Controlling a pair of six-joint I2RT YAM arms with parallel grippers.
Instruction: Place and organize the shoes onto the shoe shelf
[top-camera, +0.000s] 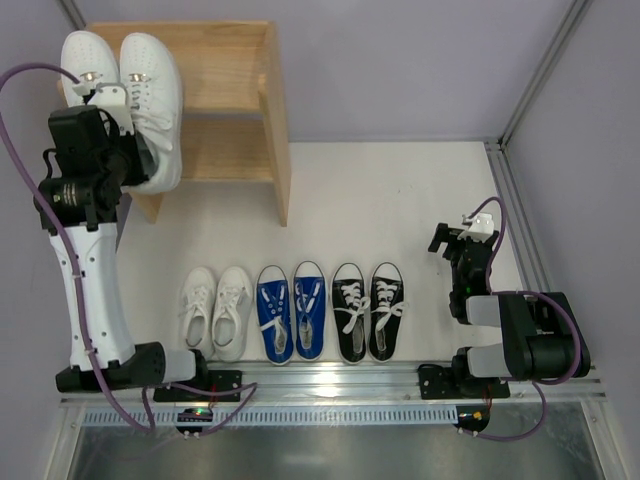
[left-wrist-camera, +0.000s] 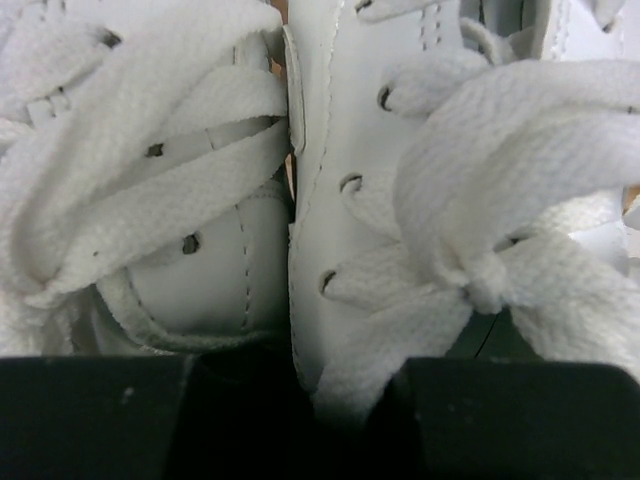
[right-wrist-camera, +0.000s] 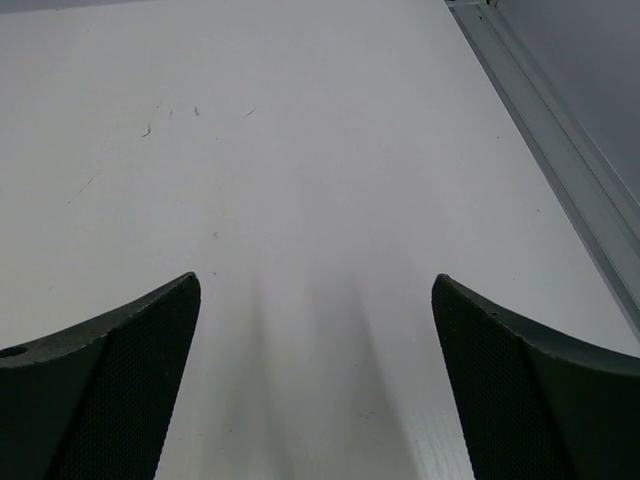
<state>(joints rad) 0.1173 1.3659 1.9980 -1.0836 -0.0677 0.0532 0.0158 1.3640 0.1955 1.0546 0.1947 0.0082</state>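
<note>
Two white shoes (top-camera: 152, 100) hang side by side in the air at the left end of the wooden shoe shelf, toes pointing away. My left gripper (top-camera: 110, 100) is holding them. In the left wrist view its jaws (left-wrist-camera: 300, 400) are shut on the adjoining inner walls of the left shoe (left-wrist-camera: 200, 270) and the right shoe (left-wrist-camera: 340, 150), amid their laces. On the table stand a second white pair (top-camera: 215, 310), a blue pair (top-camera: 291, 310) and a black pair (top-camera: 367, 310) in a row. My right gripper (top-camera: 478, 222) (right-wrist-camera: 315, 380) hovers open over bare table at the right.
An aluminium rail (top-camera: 330, 375) runs along the near edge, just in front of the shoe row. A metal frame strip (right-wrist-camera: 560, 140) borders the table on the right, close to my right gripper. The shelf's right side panel (top-camera: 278, 130) stands up from the table.
</note>
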